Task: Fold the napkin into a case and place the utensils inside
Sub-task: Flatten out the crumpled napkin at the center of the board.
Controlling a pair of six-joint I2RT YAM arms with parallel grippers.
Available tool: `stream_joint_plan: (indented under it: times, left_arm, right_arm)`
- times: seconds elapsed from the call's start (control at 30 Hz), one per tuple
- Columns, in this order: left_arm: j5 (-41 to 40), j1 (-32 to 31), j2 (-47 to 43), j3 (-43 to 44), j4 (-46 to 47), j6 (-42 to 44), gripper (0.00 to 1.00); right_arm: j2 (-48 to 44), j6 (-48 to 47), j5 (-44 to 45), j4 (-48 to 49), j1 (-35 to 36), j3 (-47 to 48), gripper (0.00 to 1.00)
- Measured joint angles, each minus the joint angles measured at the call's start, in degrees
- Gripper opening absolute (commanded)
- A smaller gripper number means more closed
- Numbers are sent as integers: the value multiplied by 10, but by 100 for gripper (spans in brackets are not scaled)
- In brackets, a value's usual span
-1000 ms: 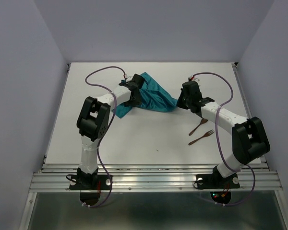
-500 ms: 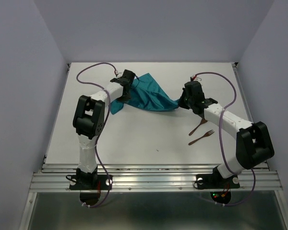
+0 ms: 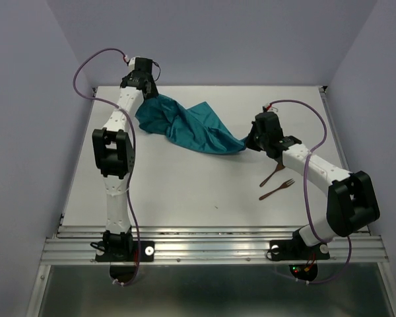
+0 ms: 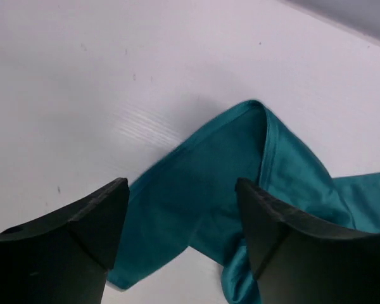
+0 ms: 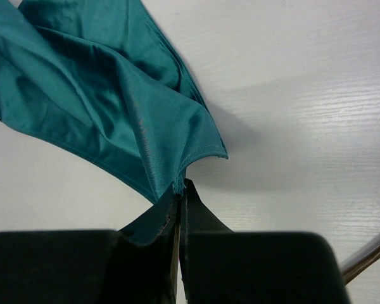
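Right gripper [image 5: 179, 188] pinching corner of napkin [image 3: 188, 129]: thin shiny teal cloth, crumpled. Left gripper [image 4: 179, 191] wide, empty, above folded edge. Top and right wrist views show utensils [image 3: 277, 190], reddish-brown, near right gripper.

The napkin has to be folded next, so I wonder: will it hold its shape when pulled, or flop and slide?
Probably floppy: the napkin lies in loose rumpled folds and fans into soft creases from the corner the right gripper pinches. Its sheen suggests it may slide easily on the table. Likely light, being so thin.
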Motion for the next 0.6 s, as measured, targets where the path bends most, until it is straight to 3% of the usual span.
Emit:
stream_joint_plan:
  times: [0.13, 0.33, 0.43, 0.6]
  left_arm:
    - [-4, -3, -8, -37, -8, 5, 93]
    - [8, -43, -128, -245, -5, -7, 74]
    - [59, -67, -195, -349, 30, -31, 70]
    - [119, -77, -211, -422, 82, -76, 75]
  right_arm:
    - [-2, 4, -5, -3, 0, 0, 1]
    - [-11, 3, -13, -14, 0, 0, 1]
    - [-15, 3, -16, -16, 0, 0, 1]
    - [-15, 2, -21, -21, 0, 0, 1]
